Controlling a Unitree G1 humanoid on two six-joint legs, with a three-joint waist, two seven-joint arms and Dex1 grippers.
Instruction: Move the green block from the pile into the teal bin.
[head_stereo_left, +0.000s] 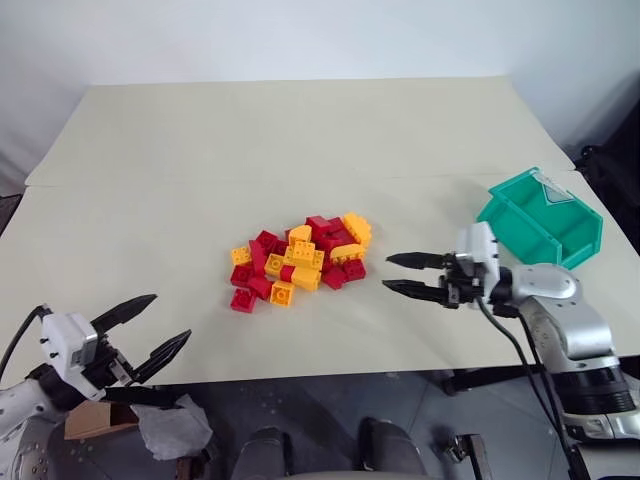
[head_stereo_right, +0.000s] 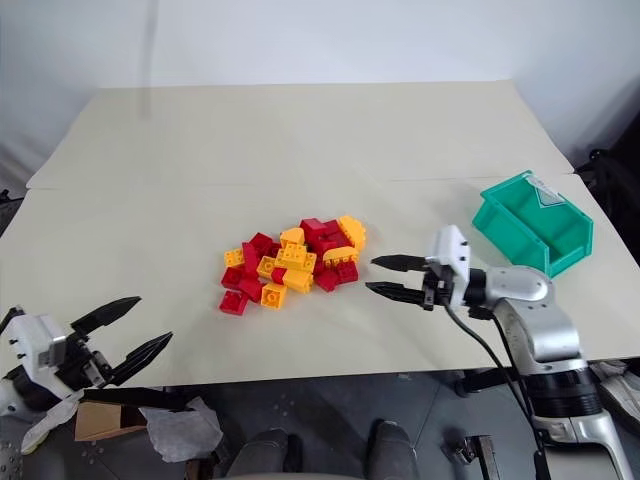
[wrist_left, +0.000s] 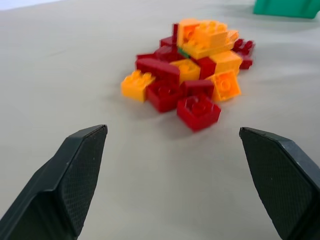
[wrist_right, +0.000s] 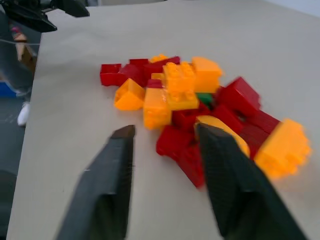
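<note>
Nothing moved yet: green block (wrist_right: 204, 98) lies buried in the pile (head_stereo_left: 298, 262); right gripper (head_stereo_left: 412, 275) at its 3 o'clock, jaws narrowly parted, empty; left gripper (head_stereo_left: 150, 331) jaws wide; teal bin (head_stereo_left: 541, 220) awaits.

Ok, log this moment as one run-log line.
phase: reach | right gripper: open, empty, beside the pile | green block: buried in pile | left gripper: open, idle | teal bin: no block visible inside
</note>
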